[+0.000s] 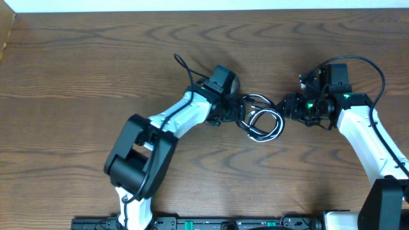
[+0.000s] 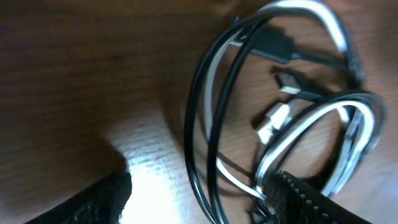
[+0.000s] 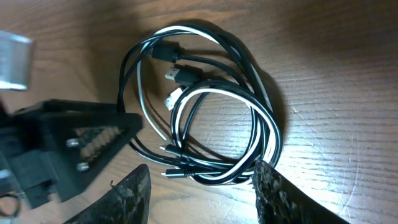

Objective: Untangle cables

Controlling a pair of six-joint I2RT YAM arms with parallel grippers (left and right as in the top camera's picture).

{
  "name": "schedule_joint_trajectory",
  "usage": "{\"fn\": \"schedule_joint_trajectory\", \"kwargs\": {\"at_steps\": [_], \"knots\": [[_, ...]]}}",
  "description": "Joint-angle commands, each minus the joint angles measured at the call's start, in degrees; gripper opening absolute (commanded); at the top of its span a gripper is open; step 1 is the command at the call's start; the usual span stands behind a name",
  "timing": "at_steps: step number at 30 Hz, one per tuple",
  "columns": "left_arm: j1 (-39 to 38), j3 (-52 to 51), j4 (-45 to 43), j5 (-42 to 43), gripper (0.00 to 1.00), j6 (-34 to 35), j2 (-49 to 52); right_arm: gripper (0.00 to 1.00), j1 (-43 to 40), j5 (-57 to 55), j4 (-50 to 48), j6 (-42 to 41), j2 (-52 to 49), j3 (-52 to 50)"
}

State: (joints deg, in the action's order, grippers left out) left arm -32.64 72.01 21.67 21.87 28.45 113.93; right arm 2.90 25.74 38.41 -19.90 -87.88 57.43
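Left gripper (image 2: 200, 180): jaws wide apart, nothing clamped. On my left wrist view several black strands and one white strand of the coil run through the gap. The finger (image 2: 305, 198) on the right of that view overlaps the double white loop. I can't tell if it presses on the loop or only sits above it.

Right gripper (image 3: 202, 168): jaws only partly open, holding nothing. The near edge of the coil sits right at the gap between the two fingertips. The fingertip (image 3: 273, 186) on the right of the view is well above the outer strands.

Cables: the white cable (image 3: 217, 91) and the black cable (image 3: 122, 78) lie flat on the table (image 1: 77, 64) as one interleaved bundle of loops. Overhead, the bundle (image 1: 280, 126) is between the two grippers, left one (image 1: 238, 108) on one side, right one (image 1: 284, 107) on the other, both just beside it. Plug ends are gathered inside the loops: a black plug (image 3: 164, 53), a second black plug with a metal tip, a white plug (image 3: 174, 98). Two small ends lie at the near edge.

Markings: the plugs are too small and blurred for me to read anything.

Room: open wood to the left of the left arm and in front of the coil. The table's far edge runs along the top of the overhead view, well apart from the bundle.
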Motion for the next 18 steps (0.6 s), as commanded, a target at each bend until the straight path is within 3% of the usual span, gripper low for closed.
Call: {"fn": "schedule_joint_trajectory", "kwargs": {"at_steps": [1, 4, 9, 13, 15, 16, 18], "knots": [[-0.46, 0.26, -0.46, -2.05, 0.72, -0.50, 2.69, 0.49, -0.61, -0.48, 0.15, 0.90, 0.24, 0.63], [-0.92, 0.24, -1.33, -2.27, 0.70, -0.55, 4.37, 0.49, -0.59, -1.05, 0.17, 0.87, 0.24, 0.63], [-3.58, 0.22, -1.86, -13.05, 0.66, -0.63, 8.57, 0.51, -0.57, -2.32, 0.24, 0.90, 0.24, 0.63], [-5.70, 0.22, -2.05, -15.15, 0.65, -1.05, 11.19, 0.53, -0.57, -3.30, 0.37, 0.87, 0.22, 0.63], [-6.05, 0.22, -2.03, -15.58, 0.52, -1.03, 11.58, 0.53, -0.57, -3.34, 0.33, 0.90, 0.24, 0.63], [-6.05, 0.22, -2.03, -16.09, 0.34, -1.03, 11.61, 0.53, -0.57, -3.34, 0.37, 0.90, 0.22, 0.63], [-6.05, 0.22, -1.97, -18.21, 0.22, -1.03, 11.61, 0.53, -0.57, -3.34, 0.37, 0.90, 0.24, 0.63]]}}
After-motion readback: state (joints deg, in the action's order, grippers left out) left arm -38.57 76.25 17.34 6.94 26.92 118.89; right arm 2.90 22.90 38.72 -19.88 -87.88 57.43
